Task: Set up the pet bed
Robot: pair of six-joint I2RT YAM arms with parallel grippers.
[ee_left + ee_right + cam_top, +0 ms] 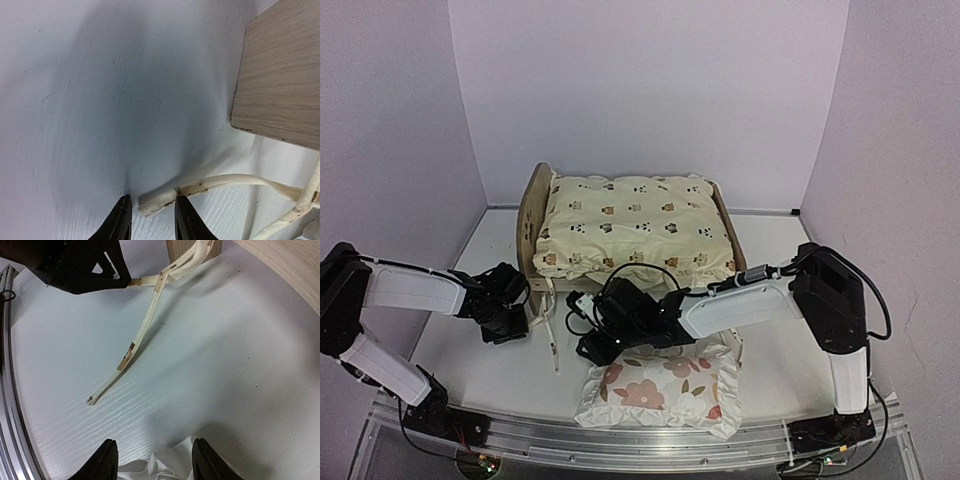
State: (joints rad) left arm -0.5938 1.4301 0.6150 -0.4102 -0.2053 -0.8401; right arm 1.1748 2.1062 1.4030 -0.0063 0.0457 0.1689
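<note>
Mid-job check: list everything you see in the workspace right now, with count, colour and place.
pet bed: one, light wood, far centre of the table
cushion: one, cream with small animal prints, lying on the pet bed
tie strings: at least two strands, cream, on the table by the bed's near left corner
pillow: one, white with red-brown flowers, near edge, in front of the bed
table: one, white, under everything
rail: one, silver metal, along the near edge
left arm: one, white and black, left side
left pincer: one, black, open, a string end between its fingers
right arm: one, white and black, reaching in from the right
right pincer: one, black, open, over the pillow's white fabric
</note>
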